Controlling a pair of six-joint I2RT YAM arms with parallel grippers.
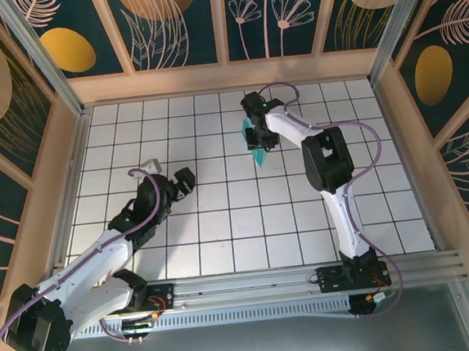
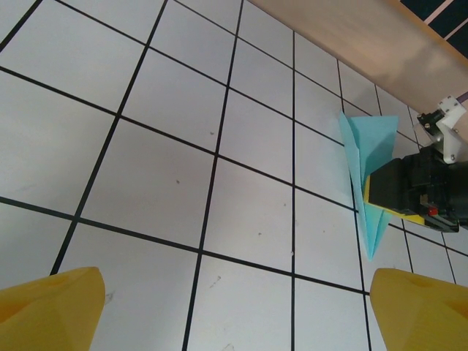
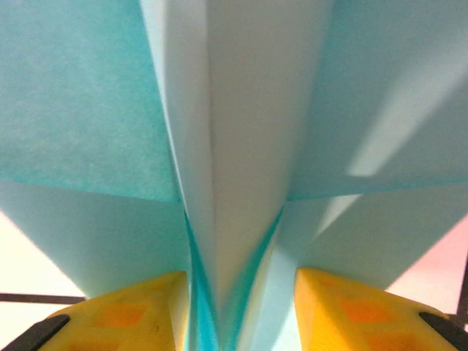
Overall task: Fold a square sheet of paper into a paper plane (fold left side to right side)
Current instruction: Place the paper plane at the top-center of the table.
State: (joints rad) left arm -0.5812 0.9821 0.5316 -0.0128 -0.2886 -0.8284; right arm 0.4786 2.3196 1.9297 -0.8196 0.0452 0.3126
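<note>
Right wrist view: paper plane (image 3: 241,146) folded, its keel standing between the right gripper (image 3: 240,281)'s yellow fingers (image 3: 139,314).
The dart sits toward the middle of the table (image 1: 222,226)'s far edge, under the right arm, with its nose pointing at the near edge. Whether the fingers pinch the keel or merely flank it I cannot tell; paper fills the gap between them. The left gripper (image 2: 235,281) hangs spread wide and empty, well apart toward the left edge. The folding looks done, so the step in hand is probably setting the plane free. Spread the jaws slowly, lift straight up off the keel, and avoid dragging a wing or crushing the crease.
</note>
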